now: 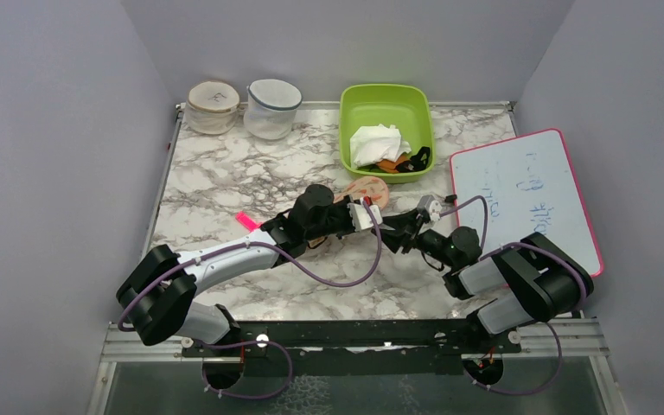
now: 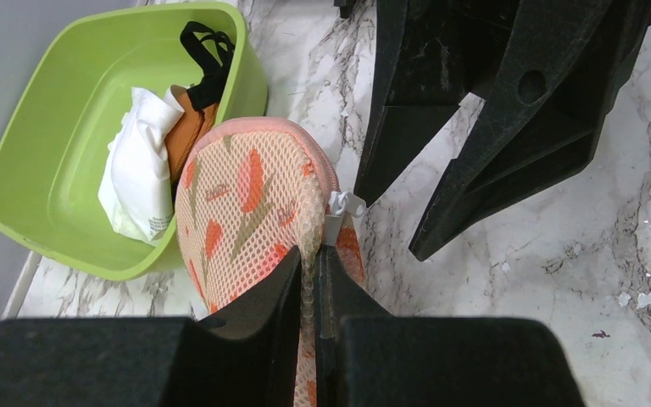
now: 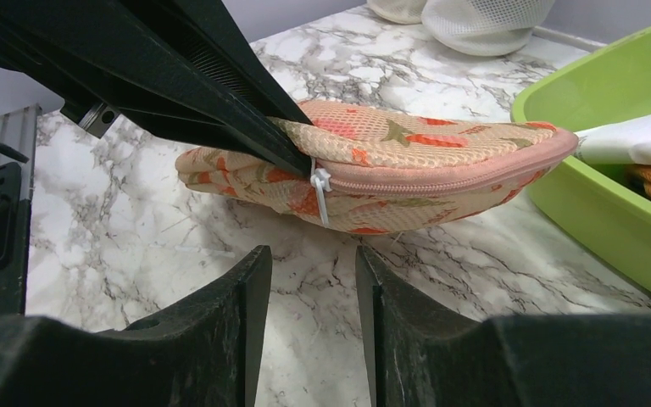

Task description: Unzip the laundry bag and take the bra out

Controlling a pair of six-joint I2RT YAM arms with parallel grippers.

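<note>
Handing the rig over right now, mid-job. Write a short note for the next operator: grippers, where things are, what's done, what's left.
Left gripper: shut, pinching the laundry bag at its edge, next to the zip pull.
Right gripper: open and empty, facing the zip pull, not touching it.
The bag is beside the green bin; the zip looks closed along the visible side. Bra not in view, presumably inside.
Done: bag pinned.
Left: grab the pull, unzip, take the bra out.
</note>
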